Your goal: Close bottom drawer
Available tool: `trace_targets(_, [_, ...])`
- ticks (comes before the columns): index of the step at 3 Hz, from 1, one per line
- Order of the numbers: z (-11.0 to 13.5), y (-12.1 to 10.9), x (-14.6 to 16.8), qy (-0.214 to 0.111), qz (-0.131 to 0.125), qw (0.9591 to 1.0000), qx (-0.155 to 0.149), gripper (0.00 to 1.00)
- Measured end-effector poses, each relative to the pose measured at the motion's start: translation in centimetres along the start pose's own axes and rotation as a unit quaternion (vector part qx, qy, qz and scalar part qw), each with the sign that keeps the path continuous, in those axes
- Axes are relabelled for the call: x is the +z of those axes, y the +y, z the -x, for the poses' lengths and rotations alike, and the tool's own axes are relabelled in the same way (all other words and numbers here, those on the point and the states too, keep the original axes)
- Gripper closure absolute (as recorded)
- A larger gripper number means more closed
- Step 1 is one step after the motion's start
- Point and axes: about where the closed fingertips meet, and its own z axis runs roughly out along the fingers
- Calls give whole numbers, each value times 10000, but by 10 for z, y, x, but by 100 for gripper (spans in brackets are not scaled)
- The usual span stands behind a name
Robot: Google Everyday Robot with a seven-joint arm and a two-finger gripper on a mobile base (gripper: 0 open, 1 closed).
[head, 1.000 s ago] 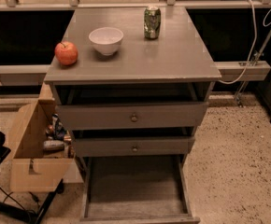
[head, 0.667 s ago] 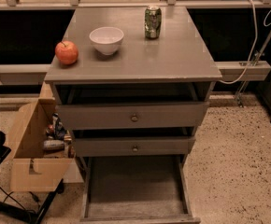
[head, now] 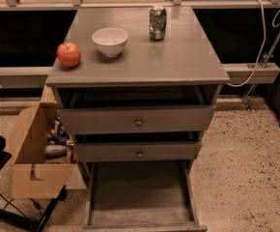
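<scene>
Cannot see the gripper anywhere in view, so cannot tell its grip. Risks shoving the wide-open bottom drawer (head: 139, 195) off-centre, perhaps jamming it askew against the cabinet (head: 178, 62).

Edge crops bottom drawer (head: 139, 197) front; claw unseen.

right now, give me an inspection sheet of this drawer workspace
surface: grey cabinet top, carrying three loose items
job's things: bottom drawer pulled far out, not yet closed
clutter: apple, white bowl and green can on top; cardboard box with odds and ends on the floor, left of the cabinet
tool: not in view
cables: white cable hanging at the right, behind the cabinet
surroundings: speckled floor
</scene>
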Motion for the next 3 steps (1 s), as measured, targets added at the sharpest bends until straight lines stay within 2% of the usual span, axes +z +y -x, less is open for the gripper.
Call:
trace_targets(1, [25,-39,35,160,83,9992,-352,100])
trace_targets(2, [50,-70,53,233,121,9979,-592,100])
trace_targets(3, [50,-69,52,233,121,9979,-592,100])
